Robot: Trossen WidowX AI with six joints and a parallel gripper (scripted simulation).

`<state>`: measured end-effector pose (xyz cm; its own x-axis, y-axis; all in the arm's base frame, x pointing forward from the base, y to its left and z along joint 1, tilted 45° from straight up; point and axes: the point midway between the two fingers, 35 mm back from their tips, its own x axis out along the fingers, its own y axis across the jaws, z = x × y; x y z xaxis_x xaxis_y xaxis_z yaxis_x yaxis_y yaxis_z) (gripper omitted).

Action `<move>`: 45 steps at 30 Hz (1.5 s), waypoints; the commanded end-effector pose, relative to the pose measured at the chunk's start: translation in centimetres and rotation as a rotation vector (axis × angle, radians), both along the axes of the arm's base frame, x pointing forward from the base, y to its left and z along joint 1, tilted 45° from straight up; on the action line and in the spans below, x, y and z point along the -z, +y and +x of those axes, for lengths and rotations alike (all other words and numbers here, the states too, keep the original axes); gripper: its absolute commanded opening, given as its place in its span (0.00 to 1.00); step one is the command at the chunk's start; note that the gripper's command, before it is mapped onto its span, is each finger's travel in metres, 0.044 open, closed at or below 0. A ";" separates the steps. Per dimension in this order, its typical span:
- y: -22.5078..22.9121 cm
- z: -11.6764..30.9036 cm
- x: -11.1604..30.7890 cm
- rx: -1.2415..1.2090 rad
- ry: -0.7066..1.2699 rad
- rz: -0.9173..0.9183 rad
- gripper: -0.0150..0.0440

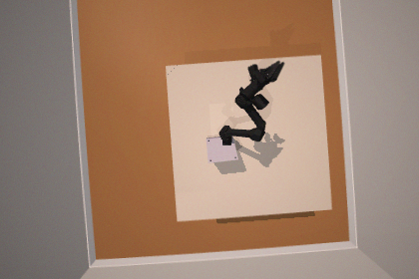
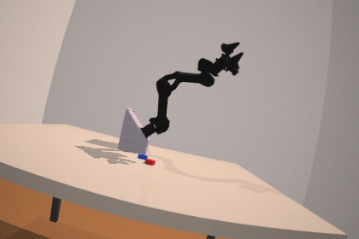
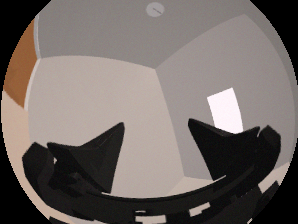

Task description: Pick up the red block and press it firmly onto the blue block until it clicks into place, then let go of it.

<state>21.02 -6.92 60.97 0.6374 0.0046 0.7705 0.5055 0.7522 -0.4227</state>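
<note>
While the claw gapes — red block lies beside blue block.

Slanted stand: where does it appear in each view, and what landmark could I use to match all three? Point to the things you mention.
Top: the slanted stand [image 1: 219, 154] [image 2: 132, 136] is a little below centre, at the arm's foot.
Exterior: left of centre, lower half, behind the blue block [image 2: 142, 156].
Wrist: not seen.
Shared landmark: the dark fingers [image 1: 275, 71] [image 2: 231, 48].
</note>
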 end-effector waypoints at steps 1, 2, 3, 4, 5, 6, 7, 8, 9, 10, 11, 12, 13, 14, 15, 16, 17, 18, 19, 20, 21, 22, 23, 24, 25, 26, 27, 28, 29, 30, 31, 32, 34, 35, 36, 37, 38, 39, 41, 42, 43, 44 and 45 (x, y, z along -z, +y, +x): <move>0.0 0.0 0.0 0.000 0.000 0.000 0.98; 0.0 -0.2 0.0 0.009 -0.003 -0.005 1.00; -0.1 -0.6 -0.2 0.038 -0.010 -0.021 1.00; -0.2 -1.4 -0.4 0.085 -0.023 -0.047 1.00; -0.3 -2.6 -0.9 0.142 -0.052 -0.078 1.00; -0.2 -3.7 -1.4 0.198 -0.085 -0.108 1.00; -0.1 -4.9 -2.0 0.252 -0.120 -0.137 1.00; 0.1 -6.1 -2.5 0.306 -0.155 -0.166 1.00; 0.4 -7.2 -3.0 0.360 -0.190 -0.195 1.00; 0.8 -8.4 -3.5 0.414 -0.224 -0.224 1.00; 1.2 -9.5 -3.9 0.468 -0.258 -0.253 1.00; 2.0 -10.6 -4.1 0.503 -0.281 -0.291 1.00; 2.8 -11.6 -4.3 0.543 -0.306 -0.329 1.00; 3.5 -12.6 -4.5 0.589 -0.334 -0.363 1.00; 4.2 -13.5 -4.7 0.636 -0.363 -0.392 1.00; 4.8 -14.4 -5.0 0.684 -0.392 -0.418 1.00; 5.5 -15.2 -5.1 0.731 -0.421 -0.445 1.00; 6.2 -16.0 -5.3 0.778 -0.451 -0.472 1.00; 6.9 -16.8 -5.4 0.825 -0.480 -0.498 1.00; 7.7 -17.5 -5.5 0.872 -0.509 -0.525 1.00; 8.5 -18.2 -5.6 0.918 -0.538 -0.551 1.00; 9.2 -18.7 -5.6 0.958 -0.557 -0.571 1.00; 9.8 -19.1 -5.6 0.990 -0.573 -0.587 1.00; 10.2 -19.4 -5.5 1.015 -0.585 -0.600 1.00; 10.6 -19.7 -5.5 1.037 -0.598 -0.613 1.00; 11.2 -20.0 -5.5 1.066 -0.616 -0.630 1.00; 12.0 -20.4 -5.5 1.101 -0.637 -0.651 1.00; 12.9 -20.8 -5.4 1.142 -0.663 -0.676 1.00; 13.8 -21.2 -5.3 1.184 -0.689 -0.702 1.00; 14.8 -21.5 -5.1 1.224 -0.715 -0.728 1.00; 15.8 -21.8 -4.9 1.264 -0.741 -0.754 1.00; 17.0 -22.2 -4.7 1.312 -0.776 -0.786 1.00; 20.0 -22.7 -4.0 1.426 -0.864 -0.865 1.00; 21.6 -22.8 -3.5 1.481 -0.910 -0.904 1.00; 23.1 -22.8 -3.0 1.534 -0.956 -0.944 1.00; 24.7 -22.7 -2.4 1.585 -1.003 -0.983 1.00; 26.2 -22.5 -1.7 1.634 -1.050 -1.022 1.00; 27.7 -22.3 -1.0 1.681 -1.099 -1.060 1.00; 30.5 -21.4 0.6 1.769 -1.201 -1.137 1.00; 31.9 -20.9 1.5 1.808 -1.253 -1.175 1.00; 33.1 -20.3 2.4 1.845 -1.307 -1.213 1.00; 34.4 -19.5 3.4 1.878 -1.362 -1.250 1.00; 35.5 -18.8 4.4 1.909 -1.418 -1.287 1.00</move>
<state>0.24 25.01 59.44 -0.0064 0.7179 0.6961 0.3121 -0.6599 0.6835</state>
